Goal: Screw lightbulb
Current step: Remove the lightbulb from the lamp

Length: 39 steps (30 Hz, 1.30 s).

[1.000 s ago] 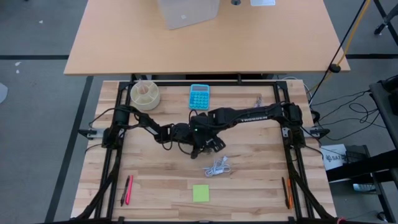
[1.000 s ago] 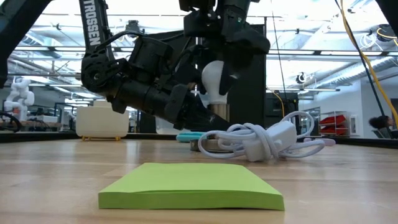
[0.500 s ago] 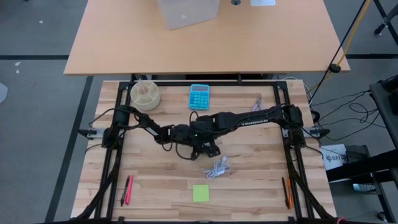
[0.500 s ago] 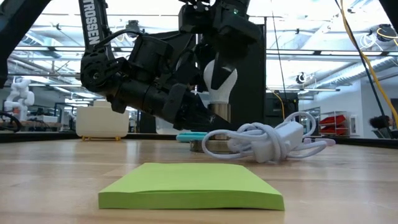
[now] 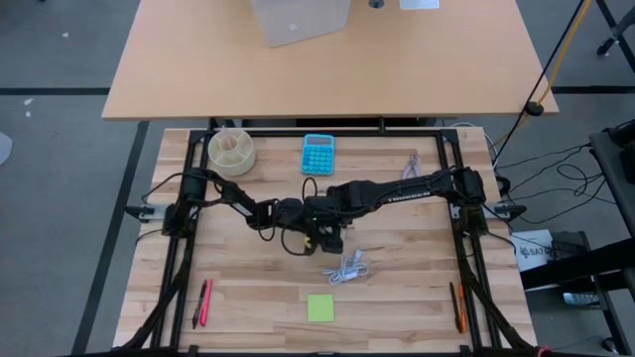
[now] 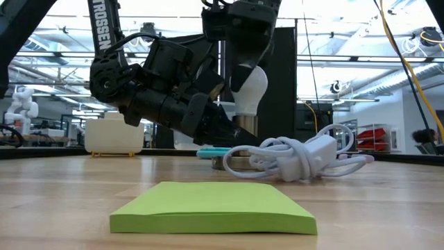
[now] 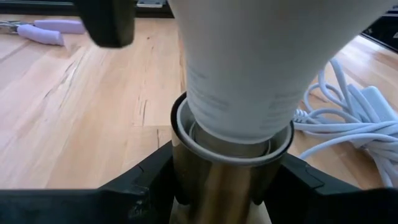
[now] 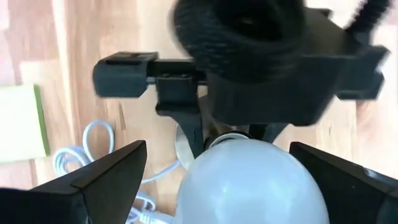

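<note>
Lightbulb (image 6: 248, 89), white, pear-shaped and frosted, stands globe-up near the middle of the pale wooden slatted table (image 5: 248, 288), its narrow neck seated in a brassy metal cylindrical socket (image 7: 227, 186). In the left wrist view the bulb's neck sits inside the socket's pale rim, though how deep it goes cannot be told.

The right gripper (image 8: 249, 180) comes down from above with its two dark fingers on either side of the globe, open around it. The left gripper (image 7: 225, 183) reaches in low from nine o'clock, its dark fingers pressed against both sides of the socket and clamping it.

A bundled white power cord with an inline switch (image 5: 346, 266) lies just beside the socket at about five o'clock. A square lime-green sticky-note pad (image 5: 320, 308) sits near the table's six o'clock edge. A light-blue pocket calculator (image 5: 317, 154) lies at twelve o'clock, with a round cream divided container (image 5: 231, 150) at about ten o'clock. A pink pen and a dark one (image 5: 205, 301) lie at about seven o'clock, and an orange pen (image 5: 460, 306) at about four o'clock.
</note>
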Tool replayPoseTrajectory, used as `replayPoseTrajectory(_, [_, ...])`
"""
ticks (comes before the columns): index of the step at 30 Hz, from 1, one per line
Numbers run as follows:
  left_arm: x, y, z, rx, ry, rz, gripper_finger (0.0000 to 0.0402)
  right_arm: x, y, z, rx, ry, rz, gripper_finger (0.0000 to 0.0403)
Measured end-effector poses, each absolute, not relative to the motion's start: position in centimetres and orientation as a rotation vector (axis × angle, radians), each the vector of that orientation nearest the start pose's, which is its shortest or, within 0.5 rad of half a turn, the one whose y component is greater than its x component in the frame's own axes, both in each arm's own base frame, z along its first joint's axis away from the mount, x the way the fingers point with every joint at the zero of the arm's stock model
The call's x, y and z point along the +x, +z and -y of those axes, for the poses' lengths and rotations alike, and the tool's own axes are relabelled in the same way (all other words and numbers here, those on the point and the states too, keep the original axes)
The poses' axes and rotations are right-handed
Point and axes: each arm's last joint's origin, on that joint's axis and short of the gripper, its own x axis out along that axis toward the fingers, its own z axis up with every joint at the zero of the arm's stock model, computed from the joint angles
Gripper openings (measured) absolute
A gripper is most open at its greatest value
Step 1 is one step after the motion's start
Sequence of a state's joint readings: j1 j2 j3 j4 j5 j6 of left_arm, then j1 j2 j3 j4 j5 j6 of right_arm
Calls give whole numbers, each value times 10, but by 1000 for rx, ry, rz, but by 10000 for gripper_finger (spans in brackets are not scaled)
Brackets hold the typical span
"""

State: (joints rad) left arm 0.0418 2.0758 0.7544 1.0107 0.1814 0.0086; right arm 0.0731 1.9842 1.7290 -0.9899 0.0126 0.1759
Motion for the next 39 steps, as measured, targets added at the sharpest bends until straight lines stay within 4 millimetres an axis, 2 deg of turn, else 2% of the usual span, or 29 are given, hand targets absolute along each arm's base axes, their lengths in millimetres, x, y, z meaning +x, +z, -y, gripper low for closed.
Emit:
replayPoseTrajectory(17, [358, 82, -10, -29, -133, -309, 197, 405, 249, -25, 416, -358, -1245, 387])
replayPoseTrajectory(21, [358, 82, -10, -32, -132, -310, 197, 402, 248, -20, 433, -461, -1247, 387])
replayPoseTrajectory(28, [358, 82, -9, -31, -134, -310, 197, 401, 248, -18, 461, -505, -1237, 386])
replayPoseTrajectory(33, [358, 82, -9, -31, -134, -310, 197, 400, 247, -17, 461, -512, -1253, 364])
replayPoseTrajectory(39, [358, 82, -9, -31, -135, -310, 197, 400, 247, -18, 431, -456, -1269, 308])
